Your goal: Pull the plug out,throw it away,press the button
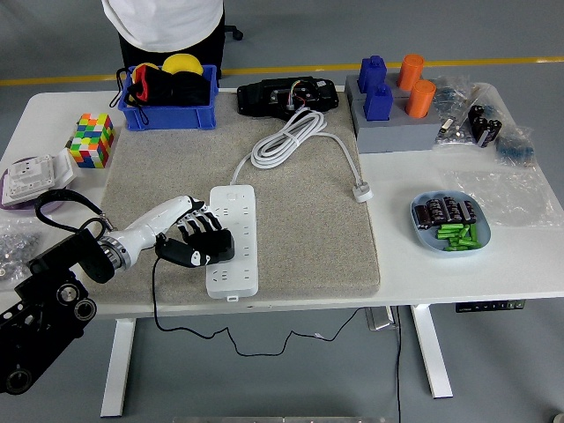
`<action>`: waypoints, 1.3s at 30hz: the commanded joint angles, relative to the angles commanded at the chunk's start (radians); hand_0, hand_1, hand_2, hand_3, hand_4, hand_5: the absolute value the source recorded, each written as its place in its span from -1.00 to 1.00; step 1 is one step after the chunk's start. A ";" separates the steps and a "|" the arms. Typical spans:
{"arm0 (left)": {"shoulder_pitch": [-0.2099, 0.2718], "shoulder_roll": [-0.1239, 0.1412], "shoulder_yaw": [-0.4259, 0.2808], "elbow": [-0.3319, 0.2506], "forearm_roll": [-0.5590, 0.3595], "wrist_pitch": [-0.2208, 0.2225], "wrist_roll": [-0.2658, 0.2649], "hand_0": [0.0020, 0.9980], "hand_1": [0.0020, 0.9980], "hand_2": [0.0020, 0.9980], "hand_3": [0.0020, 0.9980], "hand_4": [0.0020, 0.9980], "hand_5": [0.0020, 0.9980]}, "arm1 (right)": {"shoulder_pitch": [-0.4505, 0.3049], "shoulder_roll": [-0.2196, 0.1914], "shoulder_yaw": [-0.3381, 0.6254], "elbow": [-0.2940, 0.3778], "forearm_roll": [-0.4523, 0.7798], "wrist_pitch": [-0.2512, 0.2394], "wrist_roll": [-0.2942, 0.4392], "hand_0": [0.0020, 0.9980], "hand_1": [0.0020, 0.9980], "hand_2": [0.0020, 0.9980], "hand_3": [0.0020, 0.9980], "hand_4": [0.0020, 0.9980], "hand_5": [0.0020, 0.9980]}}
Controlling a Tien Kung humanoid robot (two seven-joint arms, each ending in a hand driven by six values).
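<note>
Reaching in from the table's left edge, the left hand point(196, 234) curls its fingers around one black plug point(214, 246) seated in the single white power strip point(233, 239), which lies near the front middle of the grey mat point(308, 238). One blue bin point(167, 115) stands at its far-left corner.

Power strip point(233, 240) on mat point(300, 211), cube point(92, 139) left.

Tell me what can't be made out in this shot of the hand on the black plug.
All in the head view:
- Black plug: prongs hidden by its body and the left hand.
- Power strip: button too small to pick out.
- Person: cut off by the top edge.
- Right arm: out of view.
</note>
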 joint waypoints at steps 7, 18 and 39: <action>0.000 -0.001 -0.012 -0.001 -0.014 0.017 -0.025 -0.42 -0.50 -0.43 -0.26 0.29 -1.00 | 0.000 0.001 0.003 0.001 -0.001 0.000 0.000 0.45 0.36 0.32 0.30 0.49 0.22; 0.005 -0.004 -0.044 0.011 -0.025 0.055 -0.072 -0.42 -0.50 -0.44 -0.28 0.26 -1.00 | -0.001 0.003 0.003 0.001 0.000 0.000 0.000 0.46 0.36 0.32 0.30 0.49 0.21; -0.098 -0.022 -0.104 0.323 0.040 0.197 -0.129 -0.31 -0.39 -0.44 -0.28 0.21 -1.00 | -0.002 0.005 0.004 0.000 0.003 0.000 0.000 0.45 0.36 0.32 0.29 0.49 0.21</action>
